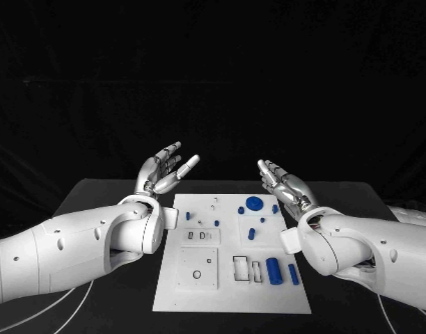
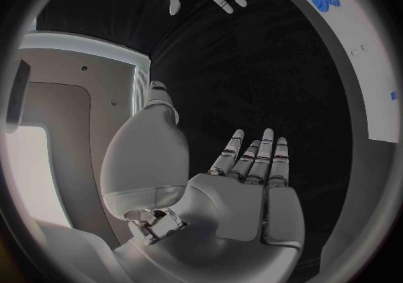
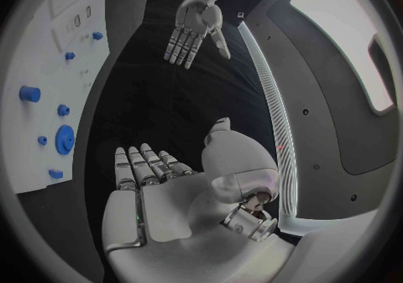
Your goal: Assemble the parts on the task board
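Both hands are raised above the far end of the black tabletop (image 1: 92,191), palms facing each other. The left hand (image 1: 163,169) and the right hand (image 1: 283,182) each hold nothing, fingers stretched out and apart. Between and below them lies the white task board (image 1: 228,292), with blue parts on its right side: a round disc (image 1: 254,204) near the far edge, cylinders (image 1: 272,271) nearer.

Black table (image 1: 92,202), dark backdrop (image 1: 213,69)
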